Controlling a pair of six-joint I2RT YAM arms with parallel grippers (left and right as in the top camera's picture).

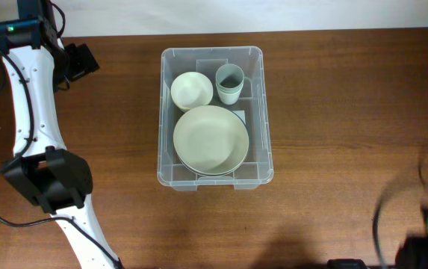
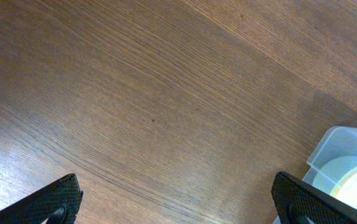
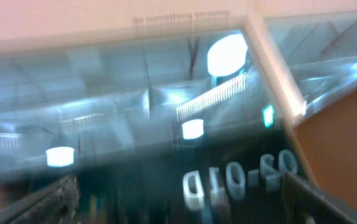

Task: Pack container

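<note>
The container (image 1: 267,142), a clear rectangular bin, sits mid-table. Inside it lie a large pale green plate (image 1: 211,139), a cream bowl (image 1: 192,90) and a pale green cup (image 1: 229,82). My left gripper (image 2: 177,206) hovers open over bare wood to the left of the bin, nothing between its black fingers (image 2: 55,200). A corner of the container (image 2: 346,144) shows at the right edge of the left wrist view. My right gripper (image 3: 184,202) is open and empty, aimed off the table at a blurred glass wall. In the overhead view the right arm (image 1: 425,224) is a dark blur at the lower right.
The left arm (image 1: 30,112) runs down the table's left side, with its dark joint (image 1: 49,179) near the front. Brown wooden tabletop (image 1: 348,112) surrounds the bin. The table's far edge (image 1: 311,31) meets a pale wall.
</note>
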